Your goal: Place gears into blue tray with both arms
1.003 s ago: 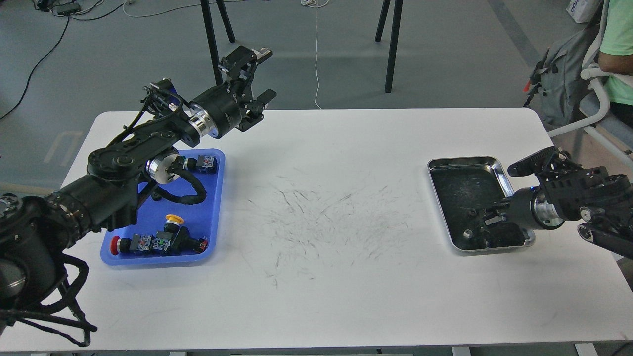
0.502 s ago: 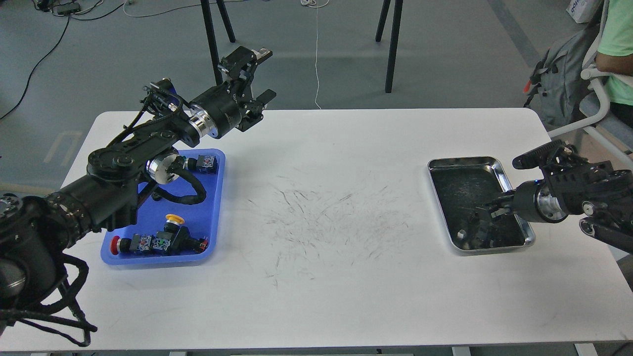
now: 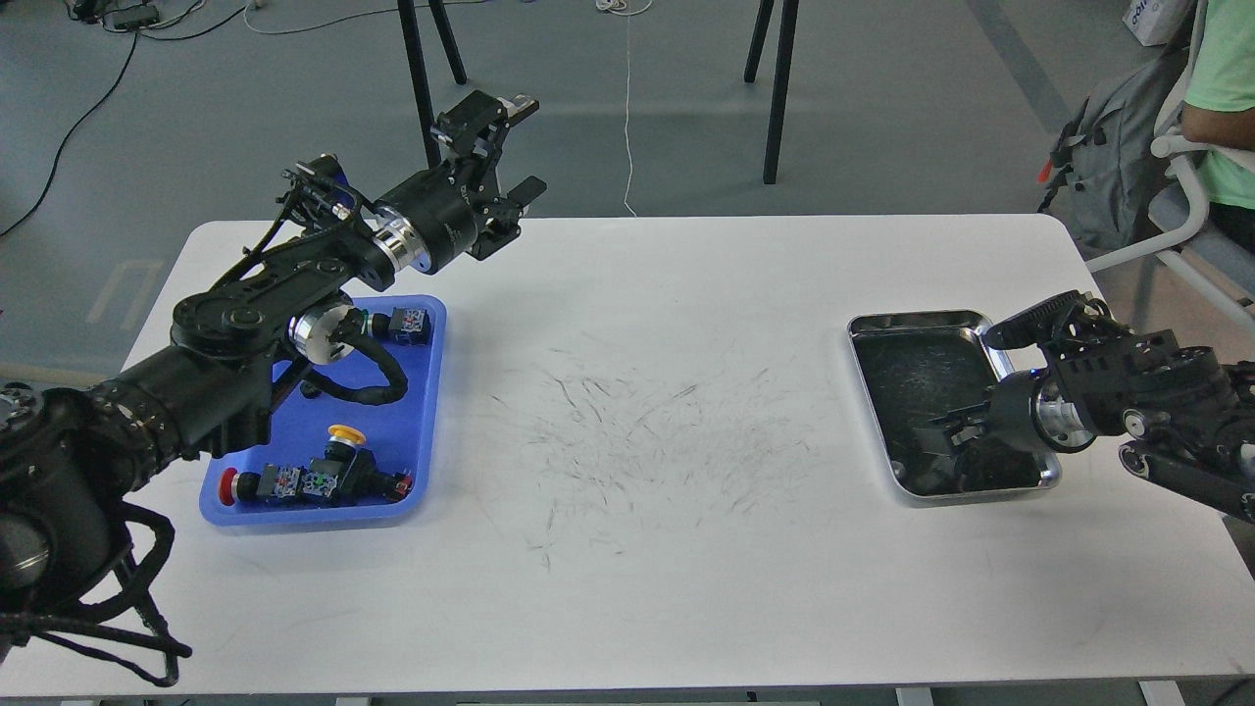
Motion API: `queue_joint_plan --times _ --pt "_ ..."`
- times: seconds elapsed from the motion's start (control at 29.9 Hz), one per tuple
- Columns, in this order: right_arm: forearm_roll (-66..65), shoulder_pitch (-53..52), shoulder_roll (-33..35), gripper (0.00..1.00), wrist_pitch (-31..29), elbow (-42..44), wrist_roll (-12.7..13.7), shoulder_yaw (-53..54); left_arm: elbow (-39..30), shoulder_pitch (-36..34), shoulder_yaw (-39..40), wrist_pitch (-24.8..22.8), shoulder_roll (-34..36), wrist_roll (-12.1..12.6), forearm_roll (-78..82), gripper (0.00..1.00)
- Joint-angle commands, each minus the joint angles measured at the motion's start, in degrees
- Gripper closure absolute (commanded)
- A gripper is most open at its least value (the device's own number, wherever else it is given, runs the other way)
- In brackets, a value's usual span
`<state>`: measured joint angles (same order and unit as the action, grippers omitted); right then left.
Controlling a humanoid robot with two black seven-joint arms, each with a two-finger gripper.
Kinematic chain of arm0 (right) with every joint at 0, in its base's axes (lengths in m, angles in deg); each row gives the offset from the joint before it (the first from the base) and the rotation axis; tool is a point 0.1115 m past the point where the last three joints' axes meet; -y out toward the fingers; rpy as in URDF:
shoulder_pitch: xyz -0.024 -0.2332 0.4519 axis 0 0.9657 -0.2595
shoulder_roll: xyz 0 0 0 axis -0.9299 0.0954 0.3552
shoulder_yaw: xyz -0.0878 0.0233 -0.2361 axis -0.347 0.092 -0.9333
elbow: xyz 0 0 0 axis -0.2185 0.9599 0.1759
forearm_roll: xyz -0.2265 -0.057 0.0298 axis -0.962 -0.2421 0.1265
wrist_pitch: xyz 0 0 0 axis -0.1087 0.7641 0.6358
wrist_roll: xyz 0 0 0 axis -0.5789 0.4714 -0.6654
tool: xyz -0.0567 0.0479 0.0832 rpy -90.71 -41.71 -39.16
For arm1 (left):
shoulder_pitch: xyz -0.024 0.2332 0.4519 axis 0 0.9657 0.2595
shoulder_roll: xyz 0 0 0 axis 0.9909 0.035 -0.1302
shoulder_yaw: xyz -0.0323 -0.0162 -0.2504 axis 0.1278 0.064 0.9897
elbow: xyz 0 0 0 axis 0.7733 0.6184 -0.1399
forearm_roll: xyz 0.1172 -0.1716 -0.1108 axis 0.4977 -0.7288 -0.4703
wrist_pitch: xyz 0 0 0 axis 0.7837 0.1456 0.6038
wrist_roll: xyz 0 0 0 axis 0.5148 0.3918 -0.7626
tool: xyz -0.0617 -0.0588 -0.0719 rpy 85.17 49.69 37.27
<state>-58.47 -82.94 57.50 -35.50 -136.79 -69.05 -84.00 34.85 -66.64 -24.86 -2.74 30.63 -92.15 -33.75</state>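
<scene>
In the head view the right gripper [image 3: 946,441], its finger gap impossible to tell against dark metal, dips into the silver tray [image 3: 868,338] where any gears hide unseen, so descend slowly; the left gripper [image 3: 505,147] hovers parted beyond the blue tray [image 3: 417,505].

Grey floor [image 3: 882,88], scuffed white table [image 3: 637,608], black stand legs [image 3: 779,88], white chair [image 3: 1181,196], loose cables [image 3: 147,29]

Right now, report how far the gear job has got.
Done: no gear shows in the blue tray, only push-button switches. In hand: the right gripper is down inside the silver tray, contents too dark to tell. The left gripper hangs above the table's far edge. Left: essentially all transfers.
</scene>
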Motion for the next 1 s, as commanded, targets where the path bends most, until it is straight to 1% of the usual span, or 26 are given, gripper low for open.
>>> queue_joint_plan --times 0.0,0.2,0.4,0.43,0.5,0.57,0.67,0.87,0.97 --pt "0.0 0.4 0.0 0.28 0.0 0.0 -0.1 -0.1 0.0 0.0 0.0 0.0 0.0 0.0 0.0 0.00" --pt "0.0 0.5 0.0 0.30 0.0 -0.1 -0.2 -0.3 0.0 0.1 0.0 0.0 0.0 0.0 0.0 0.00" --pt "-0.1 0.8 0.0 0.40 0.0 -0.1 -0.2 -0.4 0.1 0.1 0.0 0.0 0.0 0.0 0.0 0.00" --pt "-0.1 0.8 0.1 0.42 0.0 -0.1 -0.2 -0.4 0.1 0.1 0.0 0.0 0.0 0.0 0.1 0.00" --pt "-0.1 0.8 0.1 0.51 -0.1 -0.1 -0.2 -0.4 0.1 0.1 -0.1 0.0 0.0 0.0 0.1 0.00" --pt "-0.2 1.1 0.1 0.55 -0.1 -0.1 -0.2 -0.4 0.1 0.2 -0.1 0.0 0.0 0.0 0.2 0.00" --pt "-0.3 1.1 0.1 0.65 -0.1 0.0 -0.2 -0.4 0.1 0.2 -0.1 0.0 0.0 0.0 0.1 0.00" --pt "-0.3 0.9 0.2 0.79 -0.2 -0.2 -0.3 -0.4 0.1 0.2 -0.1 0.0 0.0 0.0 0.1 0.00" --pt "-0.3 0.9 0.2 0.82 -0.3 -0.4 -0.3 -0.4 0.1 0.2 -0.1 0.1 0.0 0.0 0.1 0.00"
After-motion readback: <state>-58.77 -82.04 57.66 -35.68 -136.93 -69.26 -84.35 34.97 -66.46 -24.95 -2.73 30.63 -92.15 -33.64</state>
